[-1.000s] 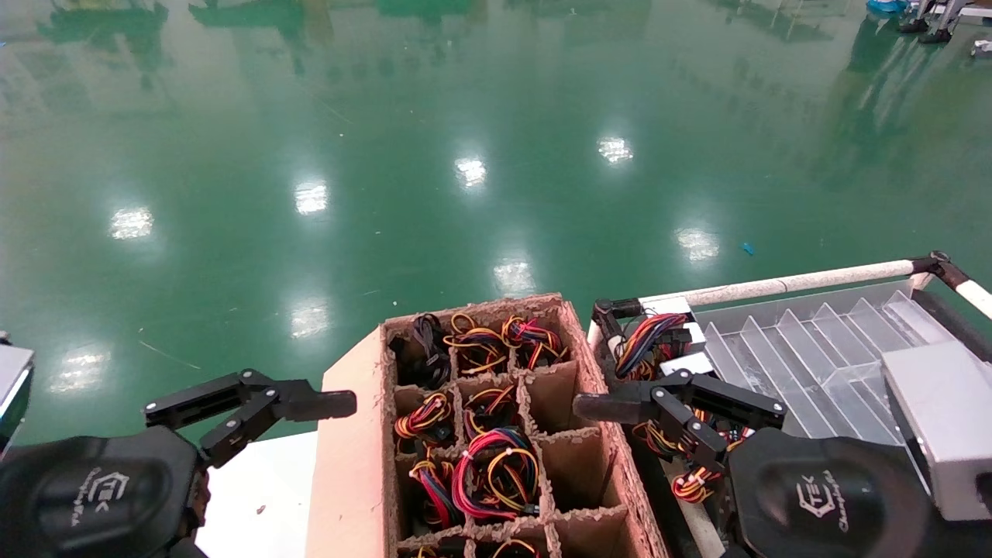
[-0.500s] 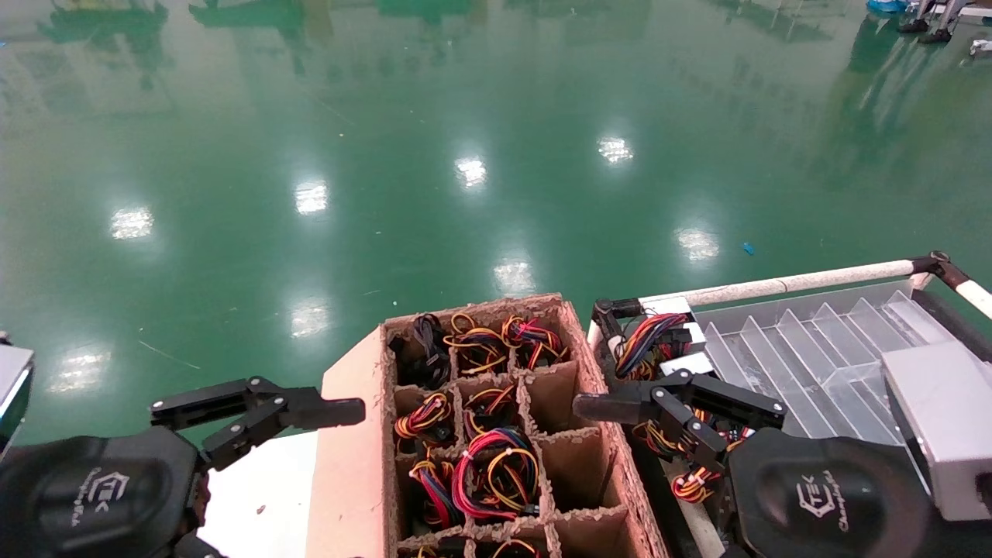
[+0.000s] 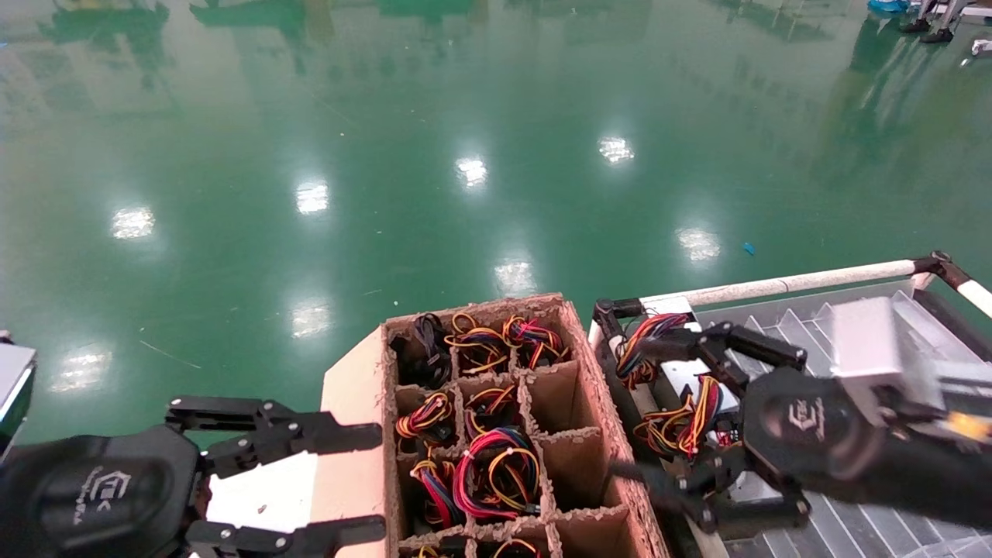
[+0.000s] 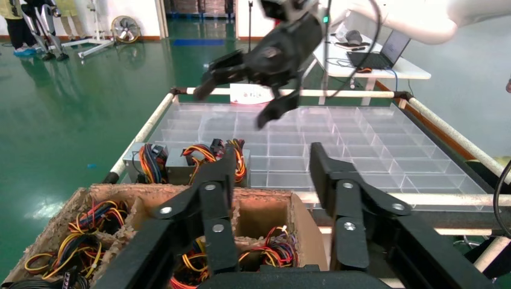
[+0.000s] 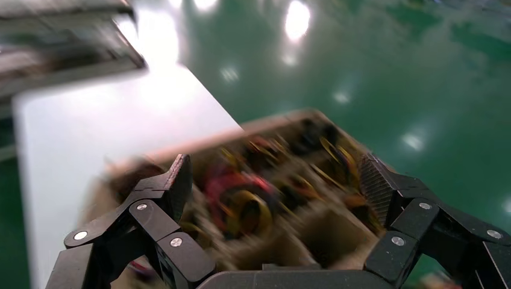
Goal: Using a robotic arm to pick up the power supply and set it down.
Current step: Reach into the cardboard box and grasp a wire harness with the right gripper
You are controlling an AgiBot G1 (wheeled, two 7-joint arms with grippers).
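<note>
Since a second ago my right gripper (image 3: 659,422) has swung toward frame centre, wide open, empty; left gripper (image 3: 380,484) also open; power supply (image 3: 694,384) unlifted at lower right.

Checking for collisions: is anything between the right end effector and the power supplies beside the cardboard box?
Nothing visible. The right end effector, open, hangs over the power supplies and their wire bundles, beside the cardboard box.

cardboard box (image 5: 265,198) blurred in right wrist view, contents unreadable.
</note>
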